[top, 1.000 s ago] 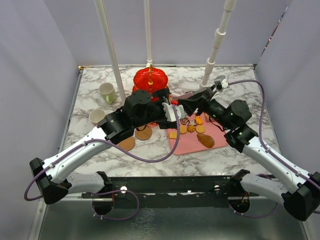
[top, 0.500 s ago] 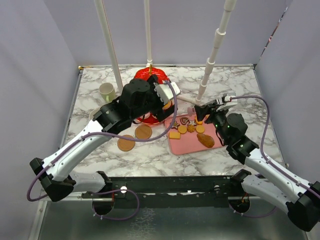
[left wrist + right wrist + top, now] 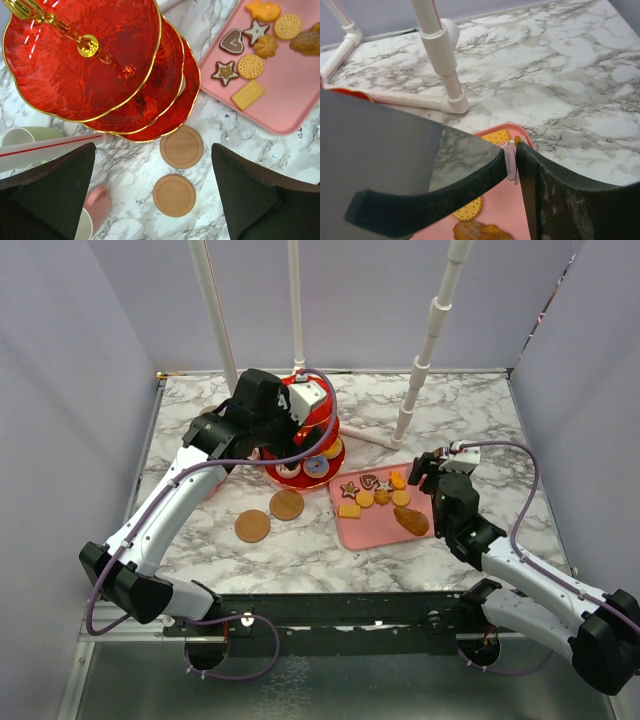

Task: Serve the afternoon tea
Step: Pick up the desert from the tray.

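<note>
The translucent red three-tier stand (image 3: 318,430) (image 3: 80,60) with its gold finial (image 3: 89,45) stands at the table's back middle, with doughnuts (image 3: 316,466) on its bottom tier. My left gripper (image 3: 300,400) (image 3: 152,150) hovers high over it, open and empty. Below it lie two brown coasters (image 3: 181,146) (image 3: 174,195), a pale green mug (image 3: 27,136) and a pink mug (image 3: 97,202). Cookies (image 3: 375,495) lie on the pink tray (image 3: 375,530). My right gripper (image 3: 433,466) (image 3: 512,157) hangs over the tray's far right corner. A small pale pink bit sits between its close-set tips; whether it is gripped is unclear.
White pipe uprights (image 3: 425,350) (image 3: 215,320) (image 3: 296,300) rise from the back of the marble table (image 3: 470,410). One pipe foot (image 3: 455,102) stands just beyond the tray. A red-striped white pipe (image 3: 50,147) crosses beside the green mug. Grey walls close in both sides.
My left arm moved from beside the tray and swung back-left over the stand, its jaws spreading wide. My right arm came down and right to the tray's far right corner.
</note>
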You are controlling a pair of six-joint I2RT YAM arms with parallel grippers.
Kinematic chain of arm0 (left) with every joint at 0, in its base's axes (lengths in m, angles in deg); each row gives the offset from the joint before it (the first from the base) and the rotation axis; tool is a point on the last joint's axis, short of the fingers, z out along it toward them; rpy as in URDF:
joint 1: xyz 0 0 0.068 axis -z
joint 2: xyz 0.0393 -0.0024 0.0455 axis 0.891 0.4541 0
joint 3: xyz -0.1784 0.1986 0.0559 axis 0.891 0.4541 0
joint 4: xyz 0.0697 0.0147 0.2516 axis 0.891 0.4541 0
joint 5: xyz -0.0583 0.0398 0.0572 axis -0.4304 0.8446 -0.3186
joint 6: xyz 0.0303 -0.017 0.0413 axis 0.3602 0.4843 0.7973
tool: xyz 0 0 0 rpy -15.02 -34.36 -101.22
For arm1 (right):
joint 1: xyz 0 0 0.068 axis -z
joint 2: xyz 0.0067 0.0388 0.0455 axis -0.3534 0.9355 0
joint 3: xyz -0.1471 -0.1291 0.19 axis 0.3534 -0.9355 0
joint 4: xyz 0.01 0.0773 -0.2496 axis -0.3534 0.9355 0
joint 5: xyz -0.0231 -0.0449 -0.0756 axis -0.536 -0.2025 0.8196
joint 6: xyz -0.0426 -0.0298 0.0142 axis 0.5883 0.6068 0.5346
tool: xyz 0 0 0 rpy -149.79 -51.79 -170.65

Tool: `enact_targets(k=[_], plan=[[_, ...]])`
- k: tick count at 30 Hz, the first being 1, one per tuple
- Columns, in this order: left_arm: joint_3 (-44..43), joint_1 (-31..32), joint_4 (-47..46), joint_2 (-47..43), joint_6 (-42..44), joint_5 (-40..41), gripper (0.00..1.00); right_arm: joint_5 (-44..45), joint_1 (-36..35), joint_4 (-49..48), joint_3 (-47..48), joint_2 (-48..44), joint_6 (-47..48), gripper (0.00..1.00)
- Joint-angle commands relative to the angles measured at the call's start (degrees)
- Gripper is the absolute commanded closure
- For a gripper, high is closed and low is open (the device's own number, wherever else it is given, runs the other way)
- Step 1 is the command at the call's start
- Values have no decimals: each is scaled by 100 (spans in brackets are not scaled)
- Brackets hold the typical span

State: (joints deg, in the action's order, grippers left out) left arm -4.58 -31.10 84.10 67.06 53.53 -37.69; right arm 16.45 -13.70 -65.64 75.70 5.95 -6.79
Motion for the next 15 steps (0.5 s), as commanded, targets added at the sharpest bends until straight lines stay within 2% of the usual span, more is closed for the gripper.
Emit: enact_targets(k=[1,5,15], plan=[[-368,1,759,-64,361,-132,1,893,23,-440,-65,260,-268,30],[-590,-74,1089,86,376,-5,1,986,77,-741,24,731,-475,29],[-426,-268,1027,-269,582,-67,1,1342,149,-825,384,1630,-981,29]])
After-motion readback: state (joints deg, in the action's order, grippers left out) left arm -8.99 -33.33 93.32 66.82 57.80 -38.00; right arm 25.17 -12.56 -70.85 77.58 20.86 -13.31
